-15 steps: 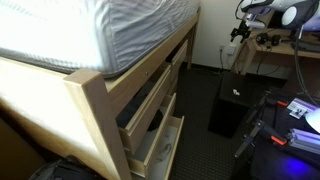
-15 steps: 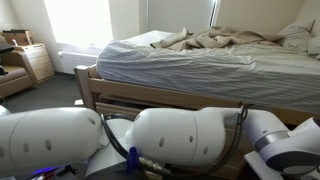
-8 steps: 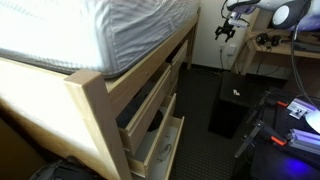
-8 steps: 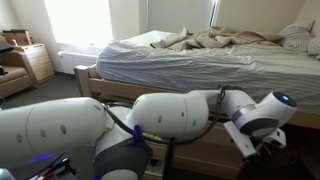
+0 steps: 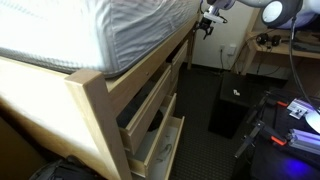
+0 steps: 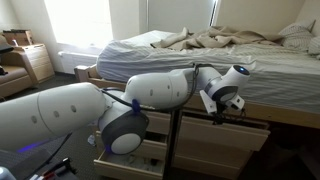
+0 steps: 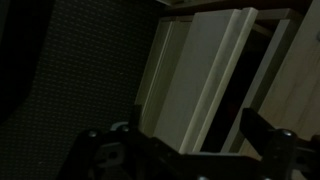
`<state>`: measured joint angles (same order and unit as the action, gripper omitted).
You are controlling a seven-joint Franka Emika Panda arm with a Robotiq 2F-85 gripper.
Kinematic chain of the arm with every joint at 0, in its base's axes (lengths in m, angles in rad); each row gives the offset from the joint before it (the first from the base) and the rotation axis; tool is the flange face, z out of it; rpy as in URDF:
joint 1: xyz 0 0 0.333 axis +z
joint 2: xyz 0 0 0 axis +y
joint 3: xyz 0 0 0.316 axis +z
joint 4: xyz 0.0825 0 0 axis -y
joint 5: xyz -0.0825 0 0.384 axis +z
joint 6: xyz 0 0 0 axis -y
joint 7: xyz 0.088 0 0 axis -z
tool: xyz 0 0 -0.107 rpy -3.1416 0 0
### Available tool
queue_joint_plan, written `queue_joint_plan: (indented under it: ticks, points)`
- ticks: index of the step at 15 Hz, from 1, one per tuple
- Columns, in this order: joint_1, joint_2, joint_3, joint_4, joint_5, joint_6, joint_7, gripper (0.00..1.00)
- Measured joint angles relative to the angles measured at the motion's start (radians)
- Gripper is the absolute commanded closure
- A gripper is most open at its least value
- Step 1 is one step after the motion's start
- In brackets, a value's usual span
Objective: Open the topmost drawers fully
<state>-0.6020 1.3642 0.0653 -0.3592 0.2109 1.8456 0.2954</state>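
Note:
Pale-wood drawers sit under the bed frame (image 5: 95, 100). In an exterior view the near stack's topmost drawer (image 5: 148, 108) is pulled partly out, and the drawer below it (image 5: 160, 145) stands further out. The far stack's top drawer is pulled partly out. In an exterior view the drawer fronts (image 6: 225, 135) are to the left of the arm. My gripper (image 5: 208, 22) hangs in the air by the far end of the bed frame, also seen in an exterior view (image 6: 222, 108). In the dark wrist view my gripper (image 7: 180, 140) is open and empty, its fingers (image 7: 262, 128) spread over open drawers (image 7: 195, 75).
A mattress (image 5: 90, 30) lies on the frame. A black box (image 5: 228, 105) stands on the dark carpet beside the drawers, and a desk (image 5: 275, 50) is behind it. My arm's white links (image 6: 60, 125) fill the front of an exterior view. A small dresser (image 6: 30, 62) stands far left.
My arm has swung away from the desk towards the bed. The gripper moved left to the far end of the frame. The drawers have not moved.

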Motion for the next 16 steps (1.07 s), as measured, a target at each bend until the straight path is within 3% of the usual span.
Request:
queue_joint_plan:
  ticks: [4,10,16]
  points:
    - [-0.021,0.007,-0.009,-0.003,0.0,0.016,0.022,0.0]
    - [0.033,0.121,-0.017,-0.069,-0.001,0.136,0.121,0.0]
    - [0.069,0.129,0.036,-0.04,0.068,0.121,-0.008,0.0]
